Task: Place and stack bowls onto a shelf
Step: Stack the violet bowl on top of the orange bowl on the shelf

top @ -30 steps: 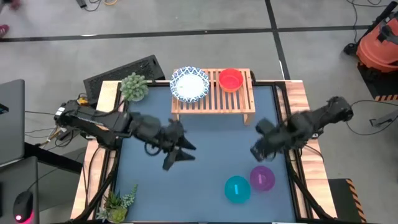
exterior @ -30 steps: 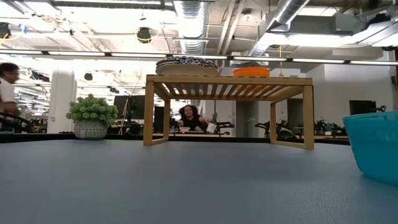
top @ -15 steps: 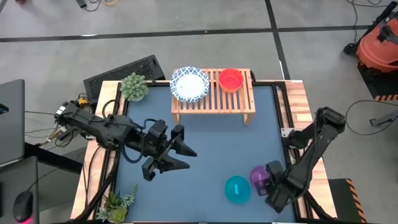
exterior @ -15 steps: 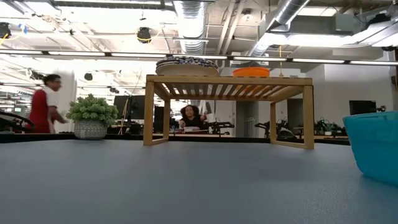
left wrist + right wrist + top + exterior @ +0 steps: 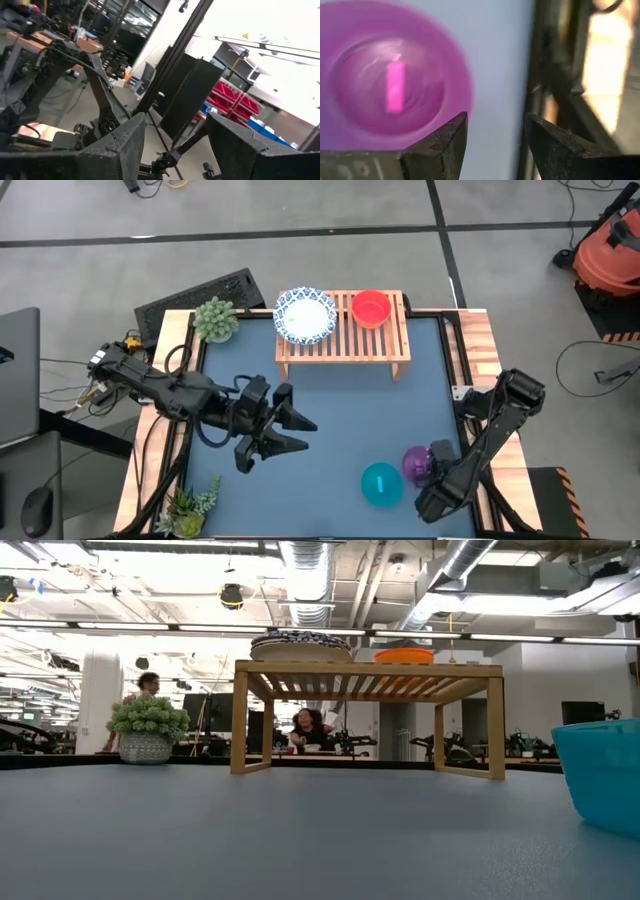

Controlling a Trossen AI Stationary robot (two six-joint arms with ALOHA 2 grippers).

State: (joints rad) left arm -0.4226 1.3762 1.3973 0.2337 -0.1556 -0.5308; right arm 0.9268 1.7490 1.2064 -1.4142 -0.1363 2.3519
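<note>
**Both grippers empty, 2 bowls on the shelf, 2 on the table**

From my console I see the shelf [image 5: 342, 340] standing at the far middle of the dark blue table [image 5: 330, 405]. On its slatted top sit 2 things side by side: a white bowl with a blue patterned rim [image 5: 305, 316] at the left end and the red bowl [image 5: 371, 308] just right of it. In the low view the same pair shows on top of the rack, the patterned bowl [image 5: 300, 644] left and the red one [image 5: 404, 655] right.

The teal bowl [image 5: 381, 483] and the purple bowl [image 5: 421, 465] rest on the table near its front right corner, just beside each other. I cannot tell whether they touch.

My left gripper [image 5: 291, 431] hangs over the left-middle of the table, fingers part open and holding nothing, pointing toward the table's centre. It is well apart from every bowl.

My right gripper [image 5: 432, 498] is at the front right edge, just beside the purple bowl. In its wrist view the 2 dark fingers [image 5: 440, 145] stand apart with nothing between them, and the purple bowl [image 5: 390, 75] lies right ahead of them, open side up.

2 potted plants [image 5: 215, 319] sit at the table's left corners. In the low view, people show in the room behind.
</note>
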